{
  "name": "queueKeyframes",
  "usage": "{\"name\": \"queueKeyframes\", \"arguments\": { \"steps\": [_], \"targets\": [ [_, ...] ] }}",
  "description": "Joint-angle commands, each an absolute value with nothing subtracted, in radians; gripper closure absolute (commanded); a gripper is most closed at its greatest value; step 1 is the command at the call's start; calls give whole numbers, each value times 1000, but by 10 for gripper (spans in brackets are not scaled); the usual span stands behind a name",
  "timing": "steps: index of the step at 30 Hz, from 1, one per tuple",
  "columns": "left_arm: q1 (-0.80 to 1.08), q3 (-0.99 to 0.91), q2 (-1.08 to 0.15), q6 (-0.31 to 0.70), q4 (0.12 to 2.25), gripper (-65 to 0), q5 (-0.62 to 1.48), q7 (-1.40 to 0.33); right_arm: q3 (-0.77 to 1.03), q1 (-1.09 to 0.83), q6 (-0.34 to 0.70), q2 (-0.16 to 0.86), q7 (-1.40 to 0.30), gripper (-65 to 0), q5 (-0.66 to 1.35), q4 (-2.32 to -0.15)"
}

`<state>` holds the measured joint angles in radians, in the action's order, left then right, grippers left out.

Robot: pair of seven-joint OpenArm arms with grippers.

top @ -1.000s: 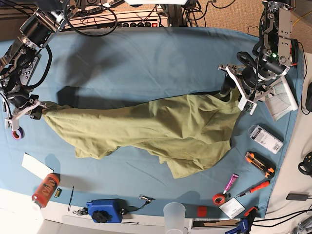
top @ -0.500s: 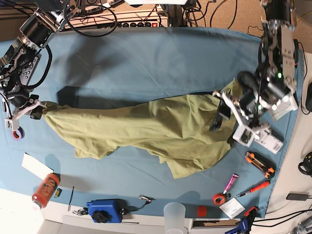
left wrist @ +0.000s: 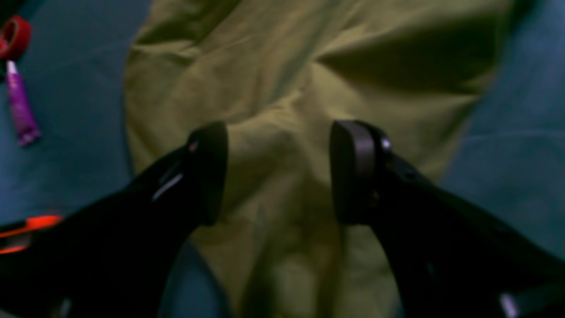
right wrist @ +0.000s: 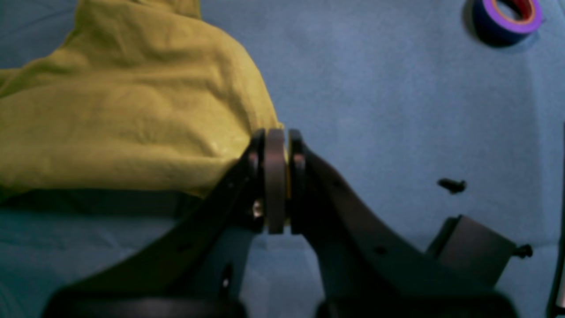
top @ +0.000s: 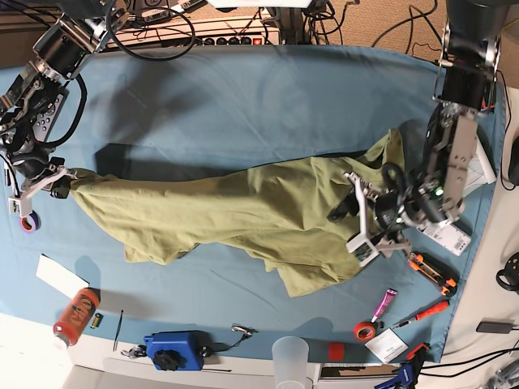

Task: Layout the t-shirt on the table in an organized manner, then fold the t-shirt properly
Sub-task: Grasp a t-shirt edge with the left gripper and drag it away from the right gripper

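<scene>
The olive-green t-shirt lies crumpled and stretched out sideways across the light-blue table. My right gripper is at the shirt's left end, shut on a bunched corner of the cloth; in the right wrist view its jaws pinch the t-shirt well above the table. My left gripper hovers open over the shirt's lower right part. In the left wrist view the left gripper shows wide-spread fingers above wrinkled t-shirt fabric, with nothing held.
A purple tape roll lies by the right gripper. Along the front edge are an orange bottle, a blue device and a plastic cup. An orange cutter, a purple tube and red tape sit at the right.
My left arm has swung from the shirt's upper right corner down and inward over its lower right part, jaws still open. The right gripper and its held corner have not moved.
</scene>
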<state>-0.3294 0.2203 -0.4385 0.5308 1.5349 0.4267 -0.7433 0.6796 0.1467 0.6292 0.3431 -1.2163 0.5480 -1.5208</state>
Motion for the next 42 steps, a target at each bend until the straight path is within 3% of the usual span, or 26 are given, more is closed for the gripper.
{"name": "queueKeyframes", "arguments": {
  "steps": [1,13,15,19,20,25,30,35,42],
  "targets": [
    [-371,234,-449,514,1537,-345,410,-713,682,163,632,363,-1197,0,557,-1539],
    [-433,301,-449,498,1396,-336,330,-740,682,163,632,363,-1196,0,558,-1539],
    [-432,301,-449,498,1392,-268,338,-740,682,163,632,363,-1196,0,558,-1539],
    [-432,301,-449,498,1392,-34,344,-740,682,163,632,363,-1196,0,558,-1539],
    [-432,301,-449,498,1392,0,344,-740,682,163,632,363,-1197,0,557,-1539],
    [-432,299,-449,490,1396,0,365,-752,682,163,632,363,-1194,0,557,-1539],
    [-432,296,-450,485,1484,0,513,-941,682,163,632,363,-1173,0,557,-1539],
    [-432,296,-451,362,1652,0,536,-1093,682,163,632,363,-1172,0,557,-1539],
    [-343,258,-451,329,1798,0,494,-1129,682,162,632,363,-1177,0,532,-1539]
  ]
}}
